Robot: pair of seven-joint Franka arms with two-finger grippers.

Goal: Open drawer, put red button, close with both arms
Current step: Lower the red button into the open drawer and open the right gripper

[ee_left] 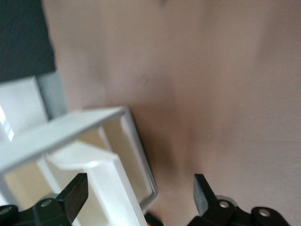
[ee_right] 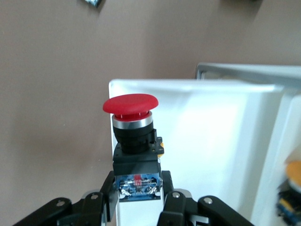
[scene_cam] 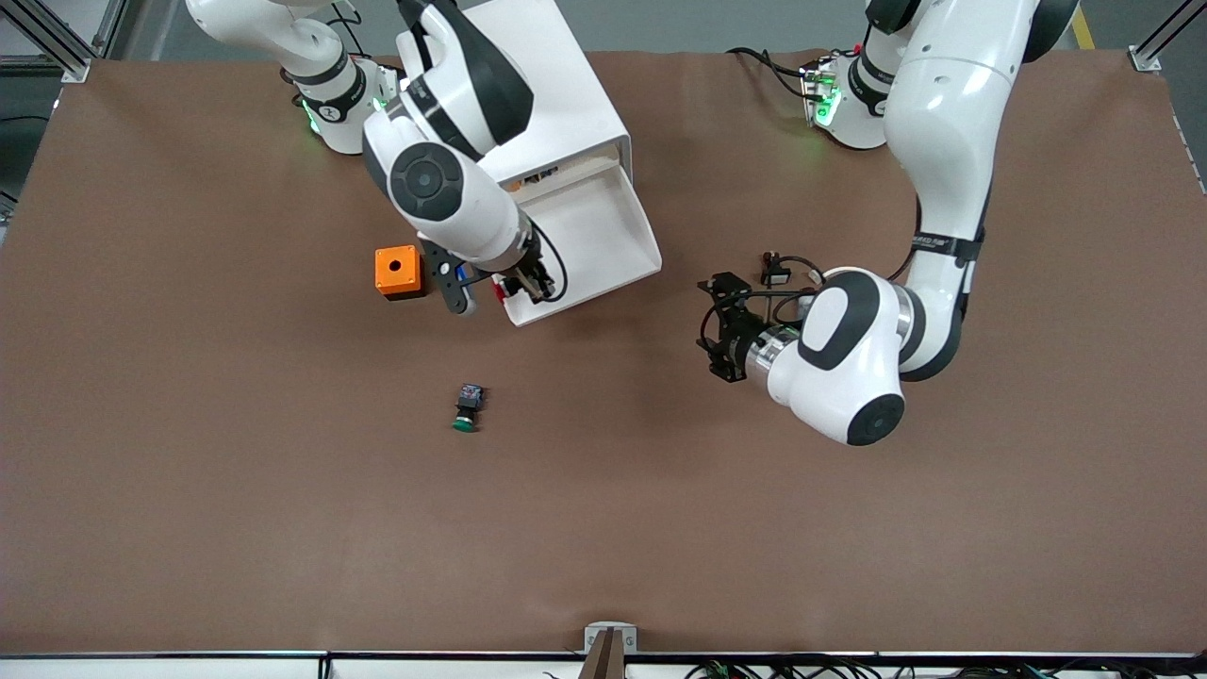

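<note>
Upper centre of the front view: tall white cabinet (scene_cam: 537, 85) with the drawer (scene_cam: 599, 231) pulled out toward the camera, its white tray open and slanting down to mid-frame. Right gripper (scene_cam: 517, 283) just above and left of the centre of that view, over the drawer's front corner at the end nearer the right arm's base, fingers pinched on the red button (scene_cam: 497, 290), seen there only as a small red speck partly hidden by the wrist. Much clearer in the right wrist view: red button (ee_right: 134, 141) at centre frame, red cap uppermost in the picture, silver ring and black collar below it, blue-grey block clamped between the two black fingers (ee_right: 106, 195) at the bottom edge; right gripper (ee_right: 136, 200) above the drawer's white front edge (ee_right: 197, 141), brown table (ee_right: 51, 94) filling the left half of the frame. Left gripper (scene_cam: 717, 325) at centre-right of the front view, low above bare table beside the drawer, toward the left arm's end, moving. In the left wrist view, left gripper (ee_left: 141, 193) at the bottom edge, black fingertips (ee_left: 75, 193) spread wide and holding nothing, the drawer's white corner (ee_left: 127, 155) between them and farther off; soft focus, so probably not touching it. Orange box (scene_cam: 398, 272) left of centre in the front view, beside the right wrist. Green-capped button (scene_cam: 468, 407) lying lower, near mid-frame, well apart from the drawer.
</note>
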